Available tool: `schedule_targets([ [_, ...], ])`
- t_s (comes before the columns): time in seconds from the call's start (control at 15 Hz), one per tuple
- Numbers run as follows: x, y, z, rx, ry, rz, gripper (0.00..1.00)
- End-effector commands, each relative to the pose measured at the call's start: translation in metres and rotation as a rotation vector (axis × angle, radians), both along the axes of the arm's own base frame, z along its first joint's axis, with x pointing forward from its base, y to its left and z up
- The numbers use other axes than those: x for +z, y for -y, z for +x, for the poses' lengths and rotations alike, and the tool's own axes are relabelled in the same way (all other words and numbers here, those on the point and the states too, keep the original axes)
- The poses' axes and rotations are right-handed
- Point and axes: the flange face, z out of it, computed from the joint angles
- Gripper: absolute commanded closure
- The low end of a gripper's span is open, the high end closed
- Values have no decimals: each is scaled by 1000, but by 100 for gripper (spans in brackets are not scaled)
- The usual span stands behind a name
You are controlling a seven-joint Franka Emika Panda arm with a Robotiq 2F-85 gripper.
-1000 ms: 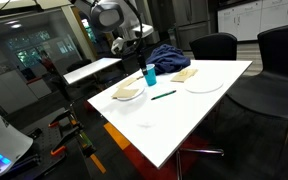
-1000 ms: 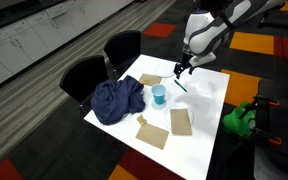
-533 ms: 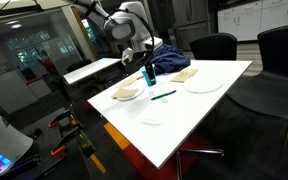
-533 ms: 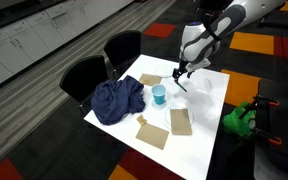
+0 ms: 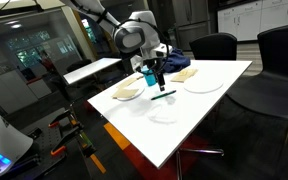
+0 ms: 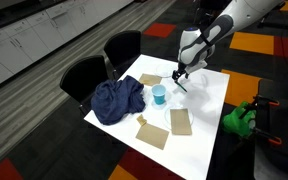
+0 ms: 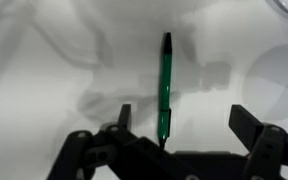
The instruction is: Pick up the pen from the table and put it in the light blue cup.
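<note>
In the wrist view the fingers point(image 7: 249, 128) are seen spread wide, with nothing pinched between them. The pen point(image 7: 165, 85), green with a dark tip, lies flat on the white tabletop point(image 7: 54, 60) in the gap between the fingers, nearer to one than to the other and touched by neither. Its near end is hidden under the body of the hand, and its dark tip points away from it. The fingertips do not rest on the tabletop.

In an exterior view the fingers point(image 5: 154, 80) are held low over the pen point(image 5: 164, 95), pointed downward. The light blue cup point(image 6: 159, 95) stands upright on the tabletop just beside the pen; it is seen in the wrist view only as a strong teal sliver at the edge of the picture.

Beyond the cup a crumpled dark blue cloth point(image 6: 117, 100) is heaped at the tabletop's far side. Flat brown paper pieces point(image 6: 181, 121) are laid near the cup, and a white plate point(image 5: 202, 84) is set beyond the pen. Two dark chairs point(image 6: 84, 75) are drawn up next to the cloth.
</note>
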Motion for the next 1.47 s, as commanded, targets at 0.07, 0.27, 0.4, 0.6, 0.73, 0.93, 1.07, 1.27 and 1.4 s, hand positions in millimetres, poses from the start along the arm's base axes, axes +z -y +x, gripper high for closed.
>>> schedule_targets([
  [0.07,-21,-4,10,46,36,-18,0],
  [0.27,-34,-6,11,46,41,-29,0],
  [0.4,-40,-6,11,48,39,-38,0],
  [0.6,-46,-5,13,52,36,-43,29],
  [0.73,-47,-5,14,53,36,-44,39],
  [0.93,-47,-4,16,48,37,-44,62],
  [1.07,-46,-1,18,44,39,-45,77],
  [1.27,-45,0,20,41,40,-48,98],
  [1.4,-39,0,22,33,43,-48,98],
])
